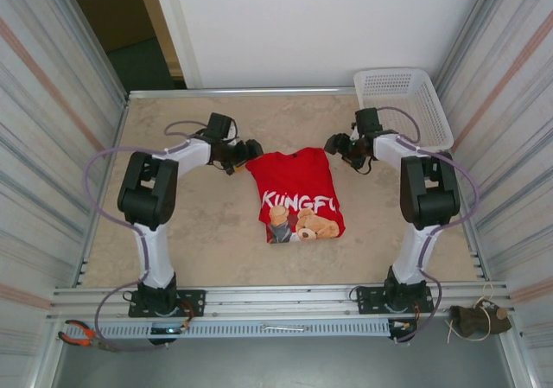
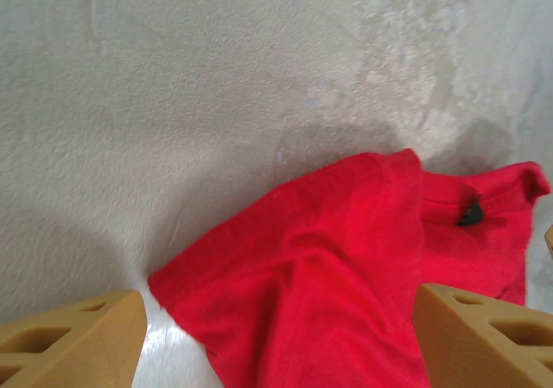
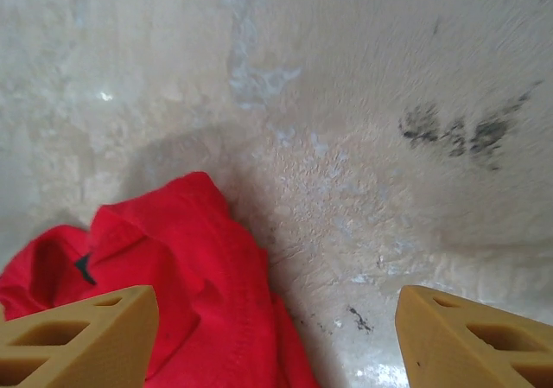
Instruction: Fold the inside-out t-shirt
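Pliers (image 1: 82, 333) are lying well near-left of the inside-out t-shirt (image 1: 296, 194); a white mesh basket (image 1: 406, 103) is sitting far-right of it. The t-shirt is lying folded mid-worktop (image 1: 199, 232), bare surface all around. Left gripper (image 1: 251, 152) and right gripper (image 1: 333, 143) are hovering at its far corners, jaws standing open, gripping nothing.

Red t-shirt (image 1: 298, 189), basket (image 1: 393, 73) on table (image 1: 203, 237)
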Controlling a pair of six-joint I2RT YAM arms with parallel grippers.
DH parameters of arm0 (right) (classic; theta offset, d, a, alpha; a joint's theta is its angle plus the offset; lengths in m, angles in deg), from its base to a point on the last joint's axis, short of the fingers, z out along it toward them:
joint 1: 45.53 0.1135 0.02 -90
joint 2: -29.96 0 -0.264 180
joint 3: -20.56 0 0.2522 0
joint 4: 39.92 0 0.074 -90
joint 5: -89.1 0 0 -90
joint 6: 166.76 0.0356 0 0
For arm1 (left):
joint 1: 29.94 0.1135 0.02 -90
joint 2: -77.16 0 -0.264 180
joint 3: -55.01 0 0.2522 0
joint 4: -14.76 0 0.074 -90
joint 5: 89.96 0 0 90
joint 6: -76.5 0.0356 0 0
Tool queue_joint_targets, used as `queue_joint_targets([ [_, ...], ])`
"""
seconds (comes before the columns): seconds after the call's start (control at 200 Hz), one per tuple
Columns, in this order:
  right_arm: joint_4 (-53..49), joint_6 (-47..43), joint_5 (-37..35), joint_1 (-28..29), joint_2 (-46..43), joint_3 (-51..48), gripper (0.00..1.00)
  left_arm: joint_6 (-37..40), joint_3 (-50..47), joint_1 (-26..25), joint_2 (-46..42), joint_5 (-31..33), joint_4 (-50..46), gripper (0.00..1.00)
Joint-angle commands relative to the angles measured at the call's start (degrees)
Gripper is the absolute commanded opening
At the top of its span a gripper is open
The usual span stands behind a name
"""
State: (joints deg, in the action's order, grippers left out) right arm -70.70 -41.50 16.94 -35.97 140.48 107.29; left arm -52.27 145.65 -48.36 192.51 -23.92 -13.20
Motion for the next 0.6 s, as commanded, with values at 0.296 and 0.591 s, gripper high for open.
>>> queue_joint_targets([
  [0.296, -1.3, -1.0, -0.8, 9.2, 4.5, 2.9, 0.7, 1.7, 8.7, -4.9, 7.5, -2.3, -5.6, 0.81],
  [0.591, 0.4, -0.3, -0.5, 8.3, 3.2, -0.7, 0.68, 1.9, 5.2, -6.7, 6.7, 1.9, -5.7, 0.81],
])
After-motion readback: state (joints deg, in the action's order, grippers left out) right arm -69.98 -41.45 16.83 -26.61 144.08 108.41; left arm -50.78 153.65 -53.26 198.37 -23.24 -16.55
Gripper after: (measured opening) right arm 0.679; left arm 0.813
